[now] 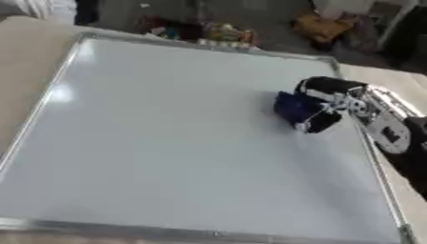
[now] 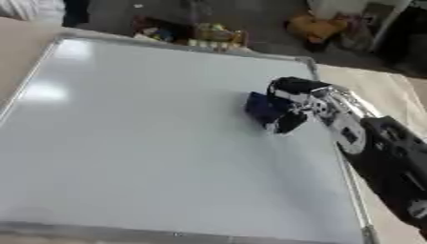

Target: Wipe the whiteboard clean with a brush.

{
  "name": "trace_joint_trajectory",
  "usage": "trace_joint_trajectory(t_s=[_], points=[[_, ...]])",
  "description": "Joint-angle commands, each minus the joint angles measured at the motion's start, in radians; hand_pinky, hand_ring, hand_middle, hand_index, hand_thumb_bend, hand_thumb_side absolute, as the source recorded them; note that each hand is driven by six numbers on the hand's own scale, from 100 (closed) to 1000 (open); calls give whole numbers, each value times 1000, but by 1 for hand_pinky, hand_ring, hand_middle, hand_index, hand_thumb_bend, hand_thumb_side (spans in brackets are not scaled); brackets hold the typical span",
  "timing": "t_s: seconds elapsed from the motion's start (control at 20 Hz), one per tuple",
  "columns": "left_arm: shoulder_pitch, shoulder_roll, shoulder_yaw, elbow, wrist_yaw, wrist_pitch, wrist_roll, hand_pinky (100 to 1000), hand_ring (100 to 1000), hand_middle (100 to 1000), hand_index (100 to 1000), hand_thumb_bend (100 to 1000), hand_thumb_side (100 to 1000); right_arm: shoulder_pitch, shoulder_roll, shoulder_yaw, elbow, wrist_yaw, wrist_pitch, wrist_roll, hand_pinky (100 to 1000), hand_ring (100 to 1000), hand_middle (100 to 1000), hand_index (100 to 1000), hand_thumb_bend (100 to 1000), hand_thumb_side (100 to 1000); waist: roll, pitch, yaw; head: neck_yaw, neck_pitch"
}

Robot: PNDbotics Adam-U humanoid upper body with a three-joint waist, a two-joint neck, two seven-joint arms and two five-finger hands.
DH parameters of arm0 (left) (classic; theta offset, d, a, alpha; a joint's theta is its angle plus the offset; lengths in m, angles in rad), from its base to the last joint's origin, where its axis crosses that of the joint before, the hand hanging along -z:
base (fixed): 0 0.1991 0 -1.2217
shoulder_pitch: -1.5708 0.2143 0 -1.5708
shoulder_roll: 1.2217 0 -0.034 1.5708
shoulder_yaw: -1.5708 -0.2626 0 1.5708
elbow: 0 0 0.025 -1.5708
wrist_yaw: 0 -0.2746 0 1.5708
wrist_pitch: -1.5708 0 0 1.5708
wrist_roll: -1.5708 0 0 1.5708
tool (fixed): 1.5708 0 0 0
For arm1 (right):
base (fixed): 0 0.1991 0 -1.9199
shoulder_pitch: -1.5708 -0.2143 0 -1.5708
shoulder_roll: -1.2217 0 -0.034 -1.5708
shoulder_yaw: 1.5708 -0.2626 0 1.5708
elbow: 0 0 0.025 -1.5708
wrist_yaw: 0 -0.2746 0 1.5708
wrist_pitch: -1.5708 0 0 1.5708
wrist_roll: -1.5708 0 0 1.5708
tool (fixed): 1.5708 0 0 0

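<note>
The whiteboard (image 1: 167, 143) fills the table, its surface showing no marks. At its right side, toward the far edge, the right hand (image 1: 330, 102) has its fingers curled around a blue brush (image 1: 293, 107) pressed on the board. Wiping seems underway; next likely a sweep leftward across the board.

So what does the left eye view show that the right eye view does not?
Both eye views show the board's right frame running down to the bottom right corner. Only the right eye view shows more of the black right arm, low by the right edge, and more table right of the board. Both show the right hand curled round the blue brush on the board's right side. No marks are visible on the board. The left hand shows in neither.
</note>
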Motion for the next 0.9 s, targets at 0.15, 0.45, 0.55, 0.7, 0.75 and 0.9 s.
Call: trace_joint_trajectory(t_s=[0.15,0.45,0.55,0.7,0.75,0.9], points=[[-9,12,1,-17,-5,-5,-4,529,384,465,475,193,892,-11,-3,-13,60,68,8,-61,538,618,236,198,100,230,7,-12,3,-3,-19],[-10,13,2,-17,-6,-6,-4,529,383,464,475,191,893,-23,4,-41,125,125,19,-120,539,621,238,199,100,248,6,-7,7,-3,-28],[-10,12,2,-17,-6,-7,-5,530,382,464,475,190,893,-26,7,-48,144,138,19,-131,539,621,238,199,100,247,6,-4,7,-3,-30],[-10,13,3,-17,-7,-8,-5,530,382,464,475,189,893,-29,10,-58,162,145,17,-138,537,618,236,199,100,243,7,-1,7,-2,-30],[-11,13,3,-17,-7,-8,-5,530,382,464,475,189,894,-30,11,-61,165,145,15,-136,537,617,235,199,100,237,7,0,7,-2,-29],[-10,13,3,-16,-8,-9,-6,530,382,464,475,188,894,-31,13,-64,161,121,1,-107,534,613,232,198,100,222,8,0,4,-2,-26]])
